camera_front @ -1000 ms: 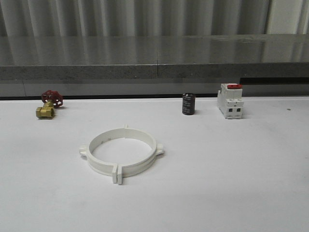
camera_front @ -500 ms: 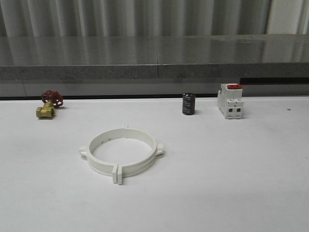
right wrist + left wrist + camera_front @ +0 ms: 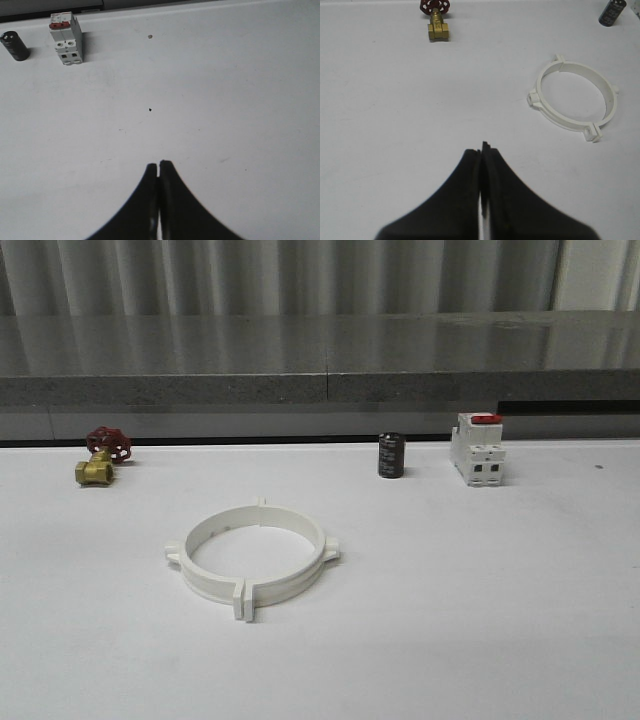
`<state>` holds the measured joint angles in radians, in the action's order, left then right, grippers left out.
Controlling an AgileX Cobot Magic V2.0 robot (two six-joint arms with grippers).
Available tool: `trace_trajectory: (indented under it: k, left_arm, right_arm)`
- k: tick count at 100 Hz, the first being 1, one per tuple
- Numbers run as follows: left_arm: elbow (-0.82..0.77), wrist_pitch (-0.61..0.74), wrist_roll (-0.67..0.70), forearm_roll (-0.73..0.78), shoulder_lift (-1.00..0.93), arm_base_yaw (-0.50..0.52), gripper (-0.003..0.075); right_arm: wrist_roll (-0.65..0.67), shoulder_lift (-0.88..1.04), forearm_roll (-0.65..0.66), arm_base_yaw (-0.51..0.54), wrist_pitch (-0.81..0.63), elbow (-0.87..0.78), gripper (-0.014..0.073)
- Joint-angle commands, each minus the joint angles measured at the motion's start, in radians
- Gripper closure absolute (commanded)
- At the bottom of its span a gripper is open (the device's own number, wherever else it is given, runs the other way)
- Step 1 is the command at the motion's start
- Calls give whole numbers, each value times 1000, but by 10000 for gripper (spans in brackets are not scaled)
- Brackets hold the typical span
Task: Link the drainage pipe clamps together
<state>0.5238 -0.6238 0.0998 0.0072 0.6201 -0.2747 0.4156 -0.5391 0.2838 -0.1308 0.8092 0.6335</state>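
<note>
The two white drainage pipe clamps (image 3: 252, 560) lie on the white table as one closed ring, flanges meeting at the near and far seams. In the left wrist view the same ring (image 3: 575, 101) sits off to one side of my left gripper (image 3: 481, 147), which hangs shut over bare table, well apart from it, with nothing between its black fingers. My right gripper (image 3: 159, 164) is shut too and empty, above bare table, with the ring out of its view.
A brass valve with a red handwheel (image 3: 101, 457) stands at the back left. A black cylinder (image 3: 391, 455) and a white breaker with a red top (image 3: 477, 447) stand at the back right. A grey ledge (image 3: 320, 370) runs behind the table.
</note>
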Motion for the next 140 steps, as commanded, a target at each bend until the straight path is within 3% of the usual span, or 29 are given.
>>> trace_trajectory:
  k: [1,68,77,106,119,140]
  left_arm:
    - [25,70,1,-7,0,-6,741]
    - [25,70,1,-7,0,-6,741]
    - [25,70,1,-7,0,-6,741]
    - [25,70,1,-7,0,-6,741]
    - [25,70,1,-7,0,-6,741]
    - [25,70,1,-7,0,-6,741]
  right_arm:
    - [-11,-1,34,5,-63,22,661]
    - [-11,-2,31,5,-55,22,661]
    - [-59,11,28,5,-73,20,661]
    - [-317,201,-221,112,-312,-182,661]
    - [-331,314,-260,165,-446,-320,661]
    - [-331,514,-260,140,-548,-488,661]
